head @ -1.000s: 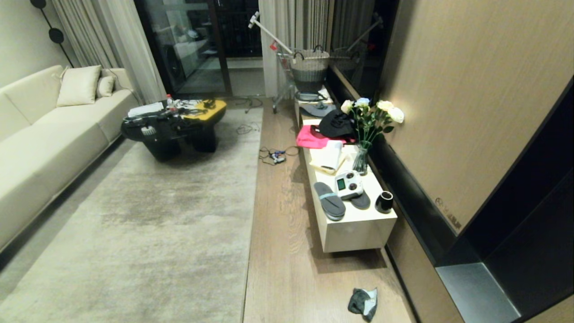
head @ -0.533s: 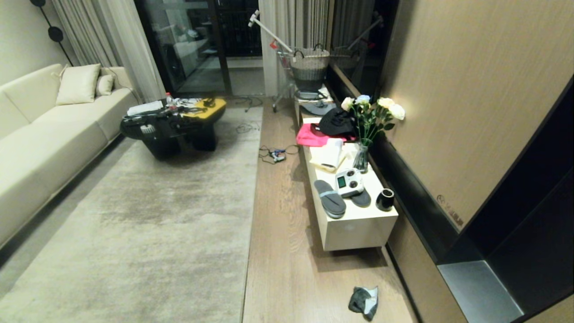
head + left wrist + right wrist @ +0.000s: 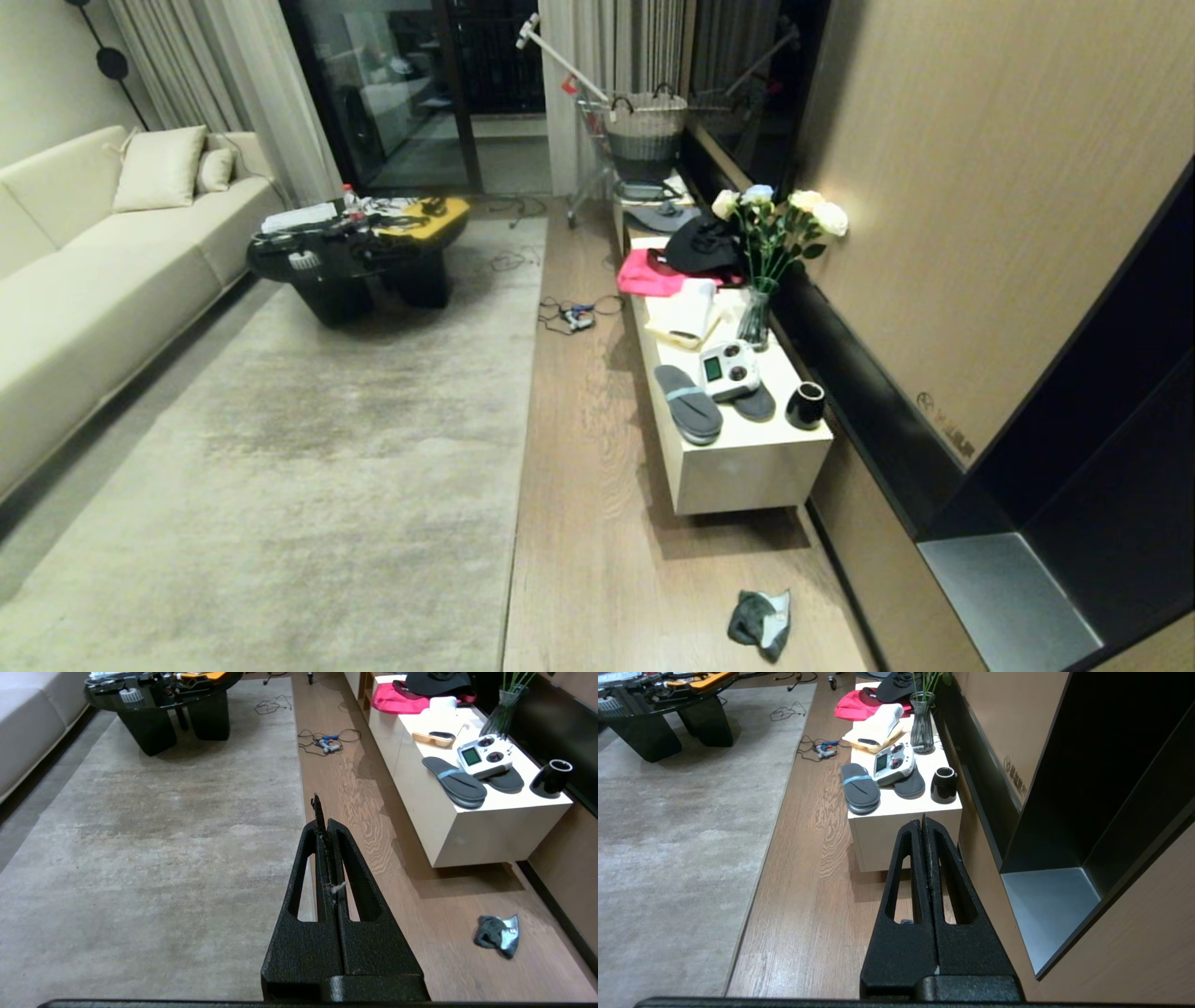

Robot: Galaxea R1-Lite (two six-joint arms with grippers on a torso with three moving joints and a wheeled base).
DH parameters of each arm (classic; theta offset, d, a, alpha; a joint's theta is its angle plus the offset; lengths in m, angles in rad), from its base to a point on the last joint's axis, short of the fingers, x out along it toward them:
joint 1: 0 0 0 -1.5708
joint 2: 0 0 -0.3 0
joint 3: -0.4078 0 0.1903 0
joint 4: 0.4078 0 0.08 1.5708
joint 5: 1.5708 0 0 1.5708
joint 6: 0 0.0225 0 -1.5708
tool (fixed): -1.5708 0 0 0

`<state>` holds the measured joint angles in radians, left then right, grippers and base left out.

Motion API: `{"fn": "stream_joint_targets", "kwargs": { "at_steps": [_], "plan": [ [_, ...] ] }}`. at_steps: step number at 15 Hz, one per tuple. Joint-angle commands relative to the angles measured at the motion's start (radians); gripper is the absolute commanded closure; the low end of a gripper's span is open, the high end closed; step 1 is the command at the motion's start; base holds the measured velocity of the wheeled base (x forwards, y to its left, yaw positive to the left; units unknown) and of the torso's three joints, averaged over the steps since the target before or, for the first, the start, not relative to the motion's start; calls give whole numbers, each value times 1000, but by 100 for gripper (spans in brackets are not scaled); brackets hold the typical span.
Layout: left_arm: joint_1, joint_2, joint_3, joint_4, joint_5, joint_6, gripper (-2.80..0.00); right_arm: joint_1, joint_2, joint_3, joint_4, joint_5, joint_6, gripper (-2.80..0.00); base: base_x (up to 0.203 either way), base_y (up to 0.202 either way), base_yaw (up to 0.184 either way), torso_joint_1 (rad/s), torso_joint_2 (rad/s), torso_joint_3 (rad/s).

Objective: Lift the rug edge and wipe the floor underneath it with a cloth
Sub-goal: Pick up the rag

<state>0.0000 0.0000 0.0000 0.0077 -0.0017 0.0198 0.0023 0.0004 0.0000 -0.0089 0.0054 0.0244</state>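
1. Camera's tipped a bit since a second ago, so the whole room slid; nothing on the floor (image 3: 597, 560) actually moved.
2. Cloth (image 3: 761, 623) sits crumpled at 5 o'clock, near the white bench (image 3: 747, 467).
3. Rug edge (image 3: 523, 448) lies flat, running 12 to 6.
4. Left gripper (image 3: 322, 812) and right gripper (image 3: 923, 826): both pinched closed, empty, up off the floor.

The head camera looks down the room from high up. Each wrist camera looks forward and down past its own closed fingers, nearer the floor (image 3: 597, 523). All three views share the rug edge (image 3: 523, 448) and the low white table (image 3: 747, 467) beyond the fingers.
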Motion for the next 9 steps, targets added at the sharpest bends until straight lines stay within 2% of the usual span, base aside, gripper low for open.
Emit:
{"fn": "stream_joint_targets", "kwargs": {
  "at_steps": [1,9],
  "plan": [
    [0,2,0,1,0,0,0,1,1,0,-2,1,3,0,0,0,0,-139,339,199],
    [0,2,0,0,0,0,0,0,1,0,-2,-1,5,0,0,0,0,-137,361,216]
  ]
}}
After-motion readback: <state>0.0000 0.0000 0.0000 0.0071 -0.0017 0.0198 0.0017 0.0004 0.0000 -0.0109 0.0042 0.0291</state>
